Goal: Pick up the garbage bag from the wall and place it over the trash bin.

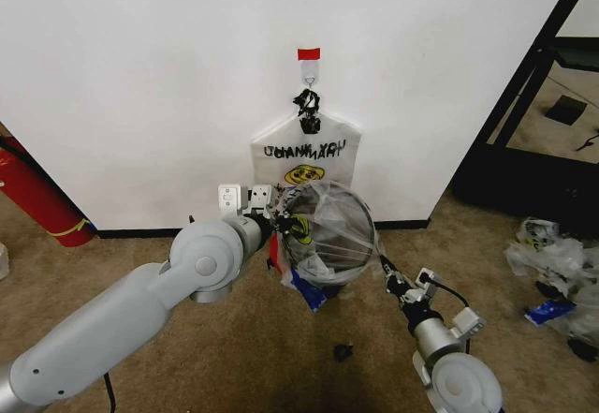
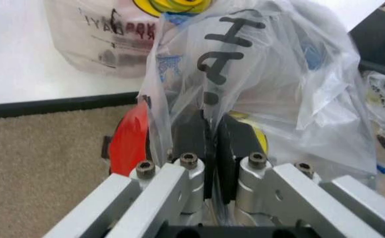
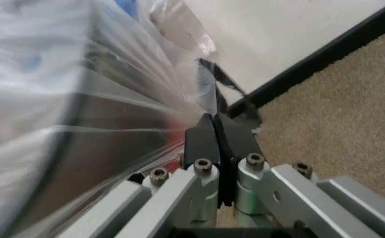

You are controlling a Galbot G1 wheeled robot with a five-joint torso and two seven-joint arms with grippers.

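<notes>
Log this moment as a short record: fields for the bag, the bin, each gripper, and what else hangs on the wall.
garbage bag: stretched over the trash bin's mouth
trash bin: on the carpet at the wall, under the hook
left gripper: shut on the bag at the bin's left rim
right gripper: shut on the bag at the bin's right rim
on hook: second smiley bag

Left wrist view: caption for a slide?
Left end effector shut on the garbage bag draped over the trash bin.
</notes>
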